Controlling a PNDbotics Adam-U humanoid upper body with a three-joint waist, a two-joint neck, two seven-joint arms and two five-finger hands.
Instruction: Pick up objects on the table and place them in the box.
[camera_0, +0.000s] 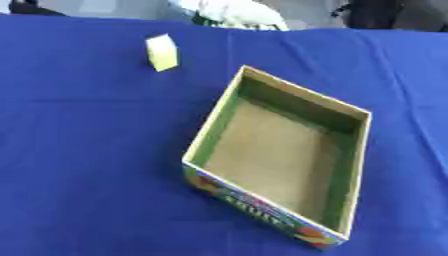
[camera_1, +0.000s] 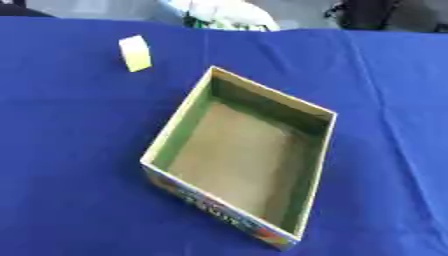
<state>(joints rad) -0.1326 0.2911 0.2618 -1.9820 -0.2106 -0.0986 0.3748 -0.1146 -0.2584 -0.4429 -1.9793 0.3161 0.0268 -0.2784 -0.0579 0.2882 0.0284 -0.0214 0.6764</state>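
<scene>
A small pale yellow block (camera_0: 162, 52) stands upright on the blue tablecloth, at the far left of the table. To its right and nearer to me lies an open cardboard box (camera_0: 217, 118) with green inner walls, a brown floor and a colourful printed front side. Nothing lies inside the box. It sits askew, one corner pointing away from me. Neither of my hands shows in either view.
The blue cloth (camera_0: 79, 165) covers the whole table. Beyond the far edge are a white and green shape (camera_0: 236, 12) and dark shapes at the upper corners.
</scene>
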